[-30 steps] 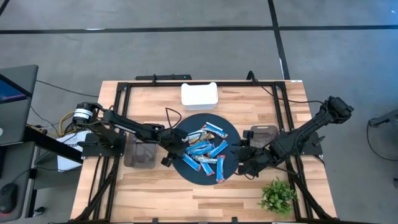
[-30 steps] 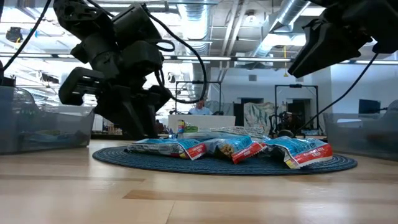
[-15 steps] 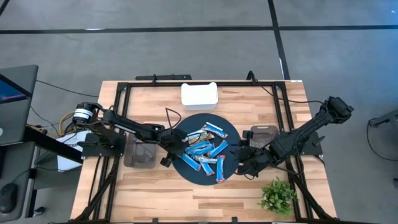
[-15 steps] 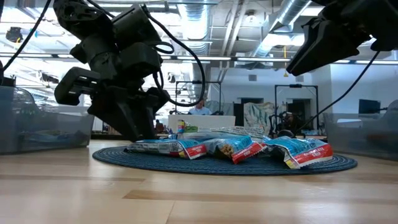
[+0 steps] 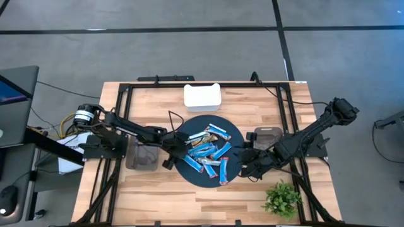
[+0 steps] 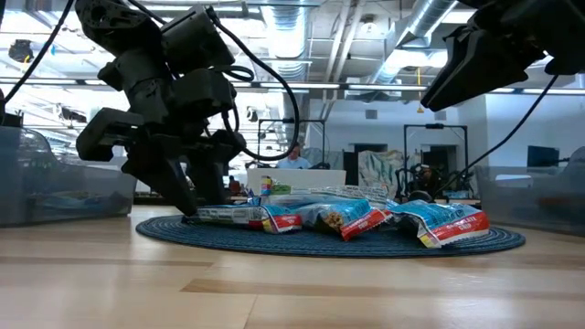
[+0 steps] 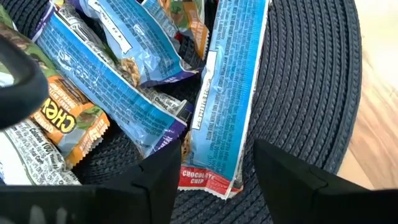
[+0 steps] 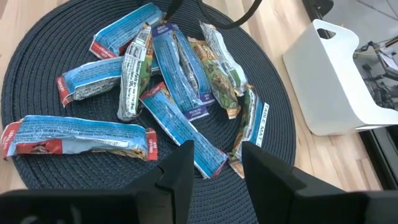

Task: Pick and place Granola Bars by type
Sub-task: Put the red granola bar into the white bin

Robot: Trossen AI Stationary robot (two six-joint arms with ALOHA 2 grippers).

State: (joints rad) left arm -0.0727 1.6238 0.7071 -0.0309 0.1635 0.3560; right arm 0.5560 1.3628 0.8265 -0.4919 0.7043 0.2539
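A wooden counter (image 5: 158, 189) is seen from above, framed by black rails; bare wood is left along its lower edge and at the upper left and upper right. A round dark woven mat (image 5: 235, 133) is set at the middle of the frame, and the granola bars (image 5: 208, 151) are heaped on it, mostly blue, some with red ends, a few tan. The mat's rim is left bare round most of the heap.

The left gripper (image 5: 175, 153) is placed at the mat's left edge, low over the nearest bars; its jaws are about half open and nothing is held between them. In the left wrist view a long blue bar (image 7: 225, 93) is seen lying just ahead of the parted fingers (image 7: 155, 180).

The right gripper (image 5: 243, 162) is held at the mat's right edge, above the surface; its jaws are parted to a middling width and nothing is gripped.

A white bin (image 5: 202, 96) is set just above the mat. A clear tub (image 5: 142, 156) stands left of the mat and another tub (image 5: 267, 134) to the right; their contents cannot be made out. A small green plant (image 5: 281, 198) is placed at the lower right.
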